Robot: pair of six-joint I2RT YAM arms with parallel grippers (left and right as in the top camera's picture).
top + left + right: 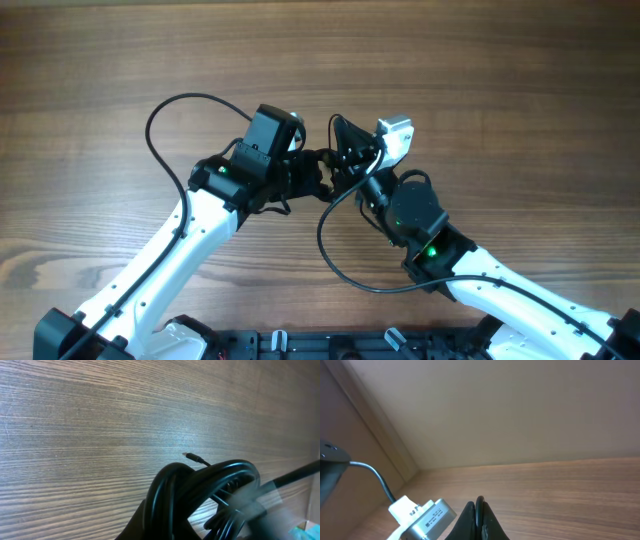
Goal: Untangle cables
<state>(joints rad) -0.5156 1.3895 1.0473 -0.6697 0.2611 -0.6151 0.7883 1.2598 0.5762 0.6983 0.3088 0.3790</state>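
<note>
The cables (322,160) are a small black knot between my two grippers at mid-table. My left gripper (303,178) is shut on the bundle. In the left wrist view the looped cables (210,480) fill the jaws (195,527) and hide the fingertips. A small plug end (191,457) sticks out above the wood. My right gripper (345,165) is shut on one thin black cable (479,505), pinched between its fingers (480,522) and held off the table.
Thicker black arm wires loop out at the left (165,115) and at the lower middle (335,255). A white and silver camera module (422,517) sits close to the left of the right fingers. The wooden table (500,80) lies all round.
</note>
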